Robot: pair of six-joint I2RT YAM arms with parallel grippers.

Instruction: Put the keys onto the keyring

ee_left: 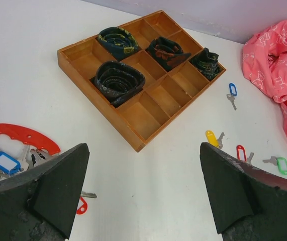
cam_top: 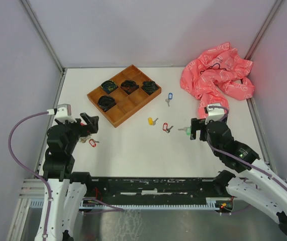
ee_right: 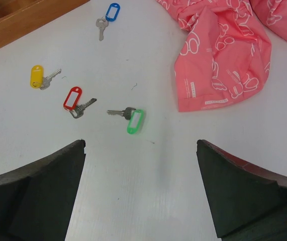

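The keyring (ee_left: 26,136), a red oval loop with silvery rings and a blue-tagged key on it, lies at the left edge of the left wrist view, beside my left gripper's (ee_left: 143,148) left finger. A red tag with a key (cam_top: 92,142) lies just below it. The left gripper (cam_top: 89,126) is open and holds nothing. Loose keys lie on the table: blue (ee_right: 112,12), yellow (ee_right: 36,76), red (ee_right: 73,98) and green (ee_right: 134,121). My right gripper (ee_right: 140,145) is open and empty, hovering just short of the green key (cam_top: 186,131).
A wooden compartment tray (cam_top: 114,118) with several dark rolled items stands at the back left of centre. A crumpled pink cloth (cam_top: 218,75) lies at the back right, near the right arm. Grey walls close in the white table on three sides.
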